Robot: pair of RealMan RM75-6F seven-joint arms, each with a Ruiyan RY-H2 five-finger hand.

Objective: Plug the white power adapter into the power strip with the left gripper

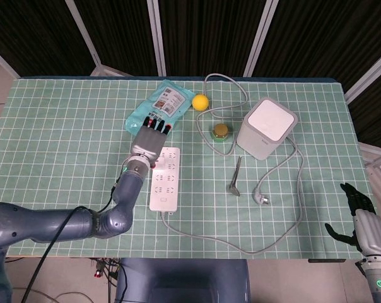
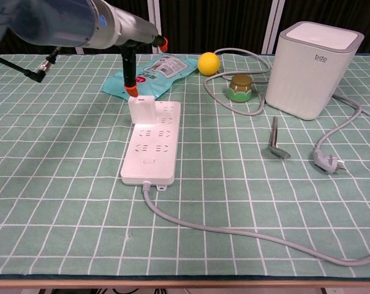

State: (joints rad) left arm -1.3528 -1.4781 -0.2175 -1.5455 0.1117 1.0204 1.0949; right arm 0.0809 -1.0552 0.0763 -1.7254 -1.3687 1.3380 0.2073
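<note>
White power adapter (image 2: pixel 142 111) stands seated in the power strip (image 2: pixel 152 146), apparently plugged; left hand (image 1: pixel 150 137) hovers above, fingers spread, empty.

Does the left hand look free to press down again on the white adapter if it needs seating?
Probably yes. The left hand hangs just above the white adapter on the power strip, and nothing lies between them.

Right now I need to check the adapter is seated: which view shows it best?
The chest view: the adapter stands clear on the strip, below the left hand. In the head view that hand partly hides it.
</note>
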